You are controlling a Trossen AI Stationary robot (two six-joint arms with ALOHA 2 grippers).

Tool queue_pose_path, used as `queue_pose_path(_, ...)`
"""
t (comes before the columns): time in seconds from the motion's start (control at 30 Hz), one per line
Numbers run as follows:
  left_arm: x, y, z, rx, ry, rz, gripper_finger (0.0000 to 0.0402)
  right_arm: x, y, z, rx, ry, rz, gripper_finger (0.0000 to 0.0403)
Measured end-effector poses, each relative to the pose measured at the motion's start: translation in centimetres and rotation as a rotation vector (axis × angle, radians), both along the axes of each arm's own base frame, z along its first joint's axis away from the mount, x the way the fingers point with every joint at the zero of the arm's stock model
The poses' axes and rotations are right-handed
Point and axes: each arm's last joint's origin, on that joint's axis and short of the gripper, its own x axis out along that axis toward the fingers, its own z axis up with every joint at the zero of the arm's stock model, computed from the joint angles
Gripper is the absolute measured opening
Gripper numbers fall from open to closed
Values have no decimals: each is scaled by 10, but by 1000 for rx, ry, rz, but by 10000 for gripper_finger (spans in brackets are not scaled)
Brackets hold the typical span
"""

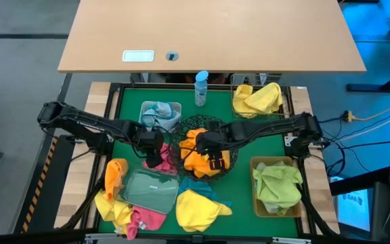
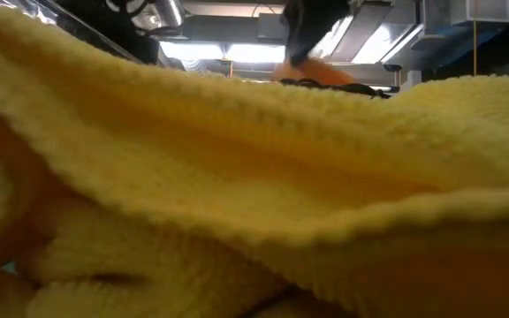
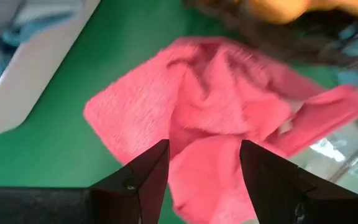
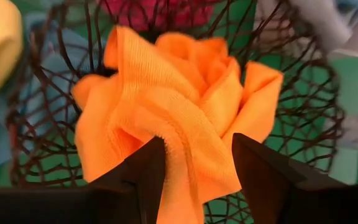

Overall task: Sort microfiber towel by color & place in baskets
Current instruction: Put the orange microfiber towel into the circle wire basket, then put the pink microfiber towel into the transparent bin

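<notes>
1. Table: green mat, light wood edges.
2. Round wire-mesh bowl: black, holds an orange towel.
3. Pink towel on the green mat by the bowl.
4. Square wire basket: yellow towels.
5. Tan bin: lime-green towels.
6. White tub: grey-blue towels.
7. Clear tray: see-through, greenish.
8. Loose yellow towel over a teal towel.
9. Bottle: clear, blue cap.
10. Both arms black, dark end effector fingers.
</notes>
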Motion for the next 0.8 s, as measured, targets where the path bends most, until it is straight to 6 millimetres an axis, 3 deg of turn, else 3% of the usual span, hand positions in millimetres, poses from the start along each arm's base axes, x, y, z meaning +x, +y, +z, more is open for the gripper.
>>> queue_pose_path(0.4, 5, 0, -36, 22, 99, 2, 190, -8, -1, 61, 19, -109, 1, 186)
queue_pose_path(0.8, 15, 1, -70, 71, 204, 8, 178, -19, 6, 85, 48, -126, -1, 186)
